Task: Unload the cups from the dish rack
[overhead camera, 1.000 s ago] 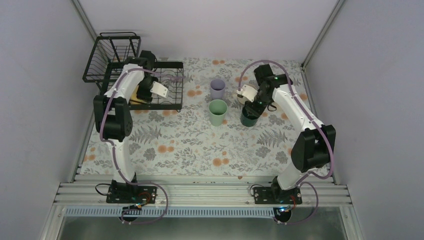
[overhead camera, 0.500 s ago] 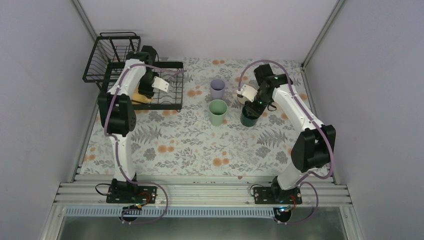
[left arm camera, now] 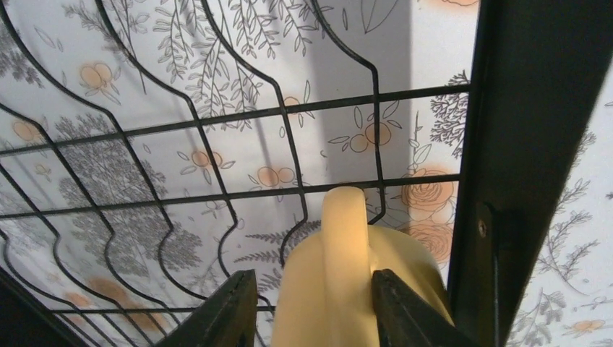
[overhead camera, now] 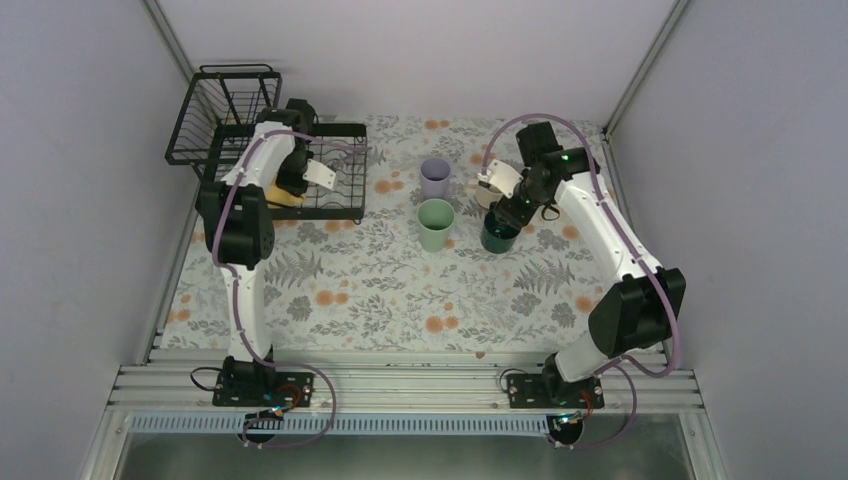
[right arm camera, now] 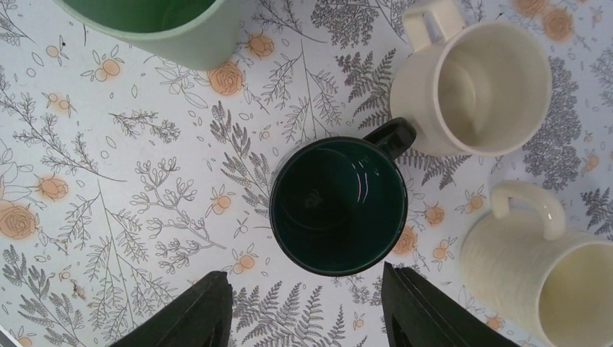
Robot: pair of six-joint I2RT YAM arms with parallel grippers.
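Note:
The black wire dish rack (overhead camera: 340, 205) stands at the back left, its wires (left arm camera: 217, 124) filling the left wrist view. A yellow mug (left arm camera: 347, 289) lies in it with its handle up, partly seen under the arm (overhead camera: 283, 197). My left gripper (left arm camera: 314, 307) is closing on this mug; the right finger presses its side and the left finger shows a thin gap. The dark teal mug (right arm camera: 338, 206) stands upright on the table (overhead camera: 497, 236). My right gripper (right arm camera: 307, 311) hovers over it, open, fingers clear of its rim.
A lavender tumbler (overhead camera: 435, 177) and a mint-green tumbler (overhead camera: 436, 223) stand mid-table. Two cream mugs (right arm camera: 481, 79) (right arm camera: 542, 278) stand close beside the teal mug. The rack's raised basket tier (overhead camera: 225, 110) sits at the far left corner. The rack's thick frame bar (left arm camera: 538, 144) runs beside my left gripper.
My left gripper has closed in round the yellow mug in the rack. My right gripper has opened off the teal mug and lifted slightly; the mug stays standing.

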